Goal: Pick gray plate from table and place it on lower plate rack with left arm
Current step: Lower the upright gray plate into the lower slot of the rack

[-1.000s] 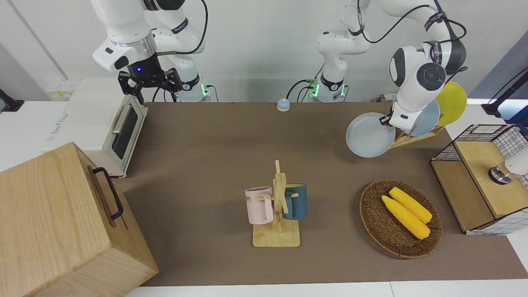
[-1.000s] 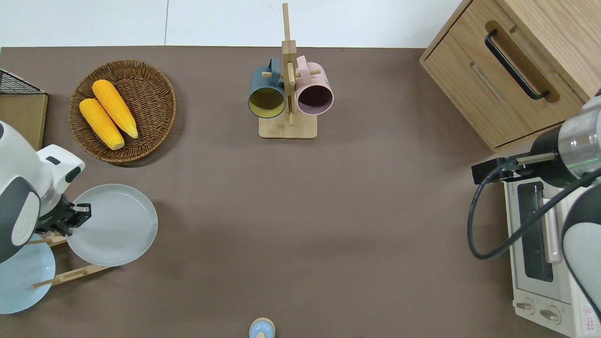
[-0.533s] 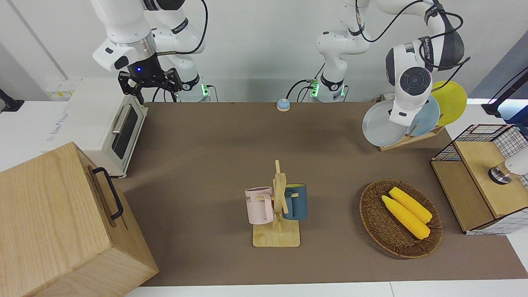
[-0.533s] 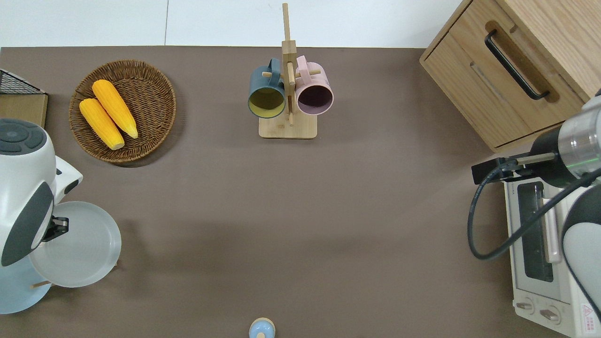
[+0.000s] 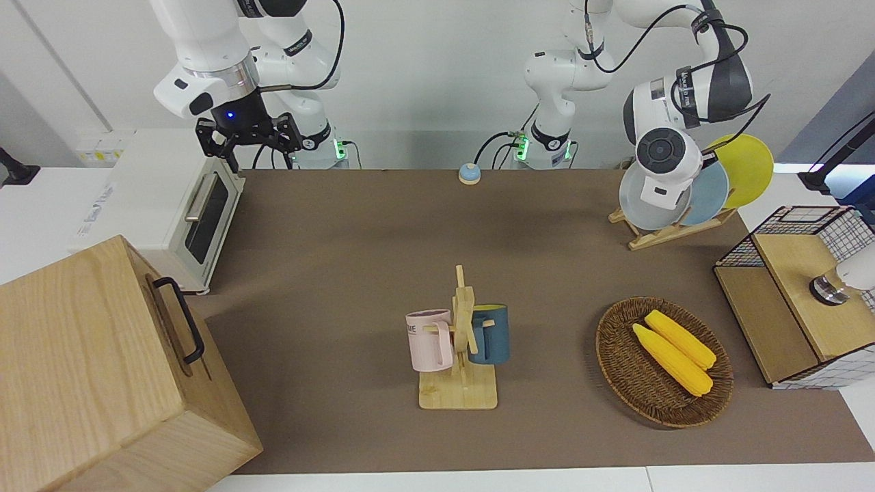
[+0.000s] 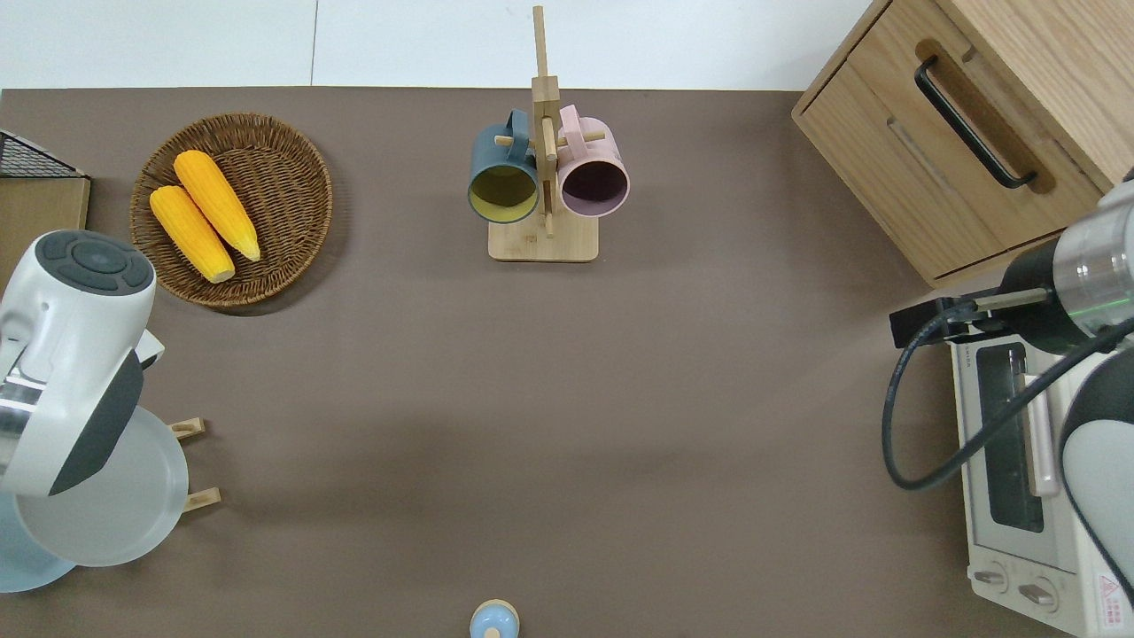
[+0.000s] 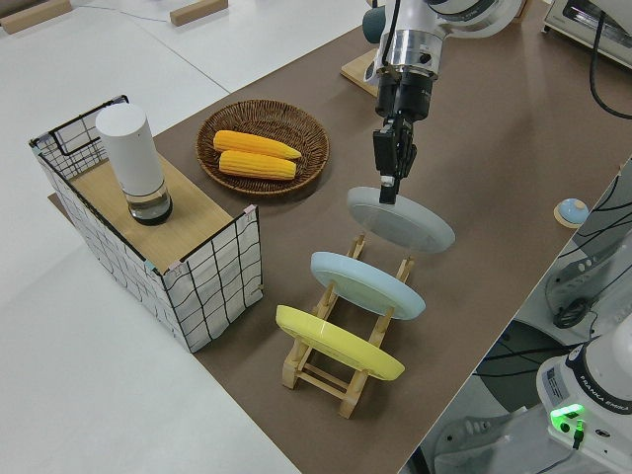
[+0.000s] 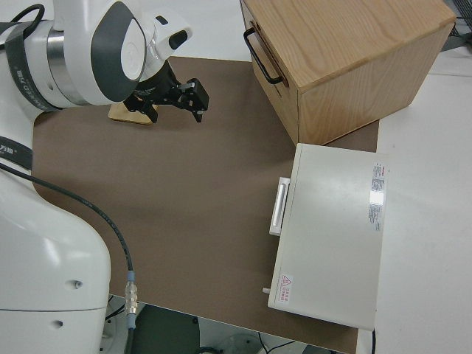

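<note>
Left side view: gray plate (image 7: 403, 221) tilted, rim-up

A plain white wall (image 5: 424, 68) runs along the worktop (image 5: 355, 260) edge nearest the robots. The worktop is matte brown with white borders. A pale wooden cabinet (image 5: 102, 369) with a black handle (image 5: 179, 318) stands at one corner. Lighting is soft and even.
</note>
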Controlling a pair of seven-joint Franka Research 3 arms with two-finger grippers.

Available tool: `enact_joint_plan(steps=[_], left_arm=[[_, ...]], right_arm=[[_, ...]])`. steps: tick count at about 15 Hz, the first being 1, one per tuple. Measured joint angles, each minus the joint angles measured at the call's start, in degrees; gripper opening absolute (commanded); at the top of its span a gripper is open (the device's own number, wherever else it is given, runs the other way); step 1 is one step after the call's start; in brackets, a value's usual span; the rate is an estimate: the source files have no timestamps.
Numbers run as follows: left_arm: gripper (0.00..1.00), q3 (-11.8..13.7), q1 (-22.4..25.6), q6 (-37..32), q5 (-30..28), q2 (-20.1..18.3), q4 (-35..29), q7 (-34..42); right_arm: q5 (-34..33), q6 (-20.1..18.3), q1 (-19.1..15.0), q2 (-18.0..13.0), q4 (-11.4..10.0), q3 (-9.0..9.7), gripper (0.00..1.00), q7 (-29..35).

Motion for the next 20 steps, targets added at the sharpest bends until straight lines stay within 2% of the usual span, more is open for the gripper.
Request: enact_joint_plan(steps=[11,13,14,15,16,17,18,19,20], left_arm=[[0.00,-0.2,-1.3,-0.3,2.5,3.2,-2.3,-7.8],[0.06,-0.2,-1.4,-0.3,2.7,3.2,-2.3,-8.3],[0.18,-0.2,-1.4,-0.3,2.7,3.3,-2.3,-8.9],[0.22,-0.2,-1.5,-0.3,2.7,3.4,-2.3,-9.7],[0.36,-0.2,-1.5,-0.3,2.7,3.6,-2.3,-10.1],[0.38,-0.2,-1.6,-0.3,2.7,3.9,-2.3,-10.5],[0.52,-0.2,-1.7,-0.3,2.7,4.0,-2.3,-10.7],[0.58,-0.2,-1.7,-0.3,2.7,4.2,-2.3,-10.8],[0.71,-0.2,-1.7,-0.3,2.7,4.2,-2.3,-10.8]], right_arm=[[0.0,0.0,0.0,0.0,0.0,0.00,0.983,0.0],[0.0,0.0,0.0,0.0,0.0,0.00,0.983,0.0],[0.0,0.0,0.0,0.0,0.0,0.00,0.983,0.0],[0.0,0.0,0.0,0.0,0.0,0.00,0.983,0.0],[0.0,0.0,0.0,0.0,0.0,0.00,0.983,0.0],[0.0,0.0,0.0,0.0,0.0,0.00,0.983,0.0],[0.0,0.0,0.0,0.0,0.0,0.00,0.983,0.0],[0.0,0.0,0.0,0.0,0.0,0.00,0.983,0.0],[0.0,0.0,0.0,0.0,0.0,0.00,0.983,0.0]])
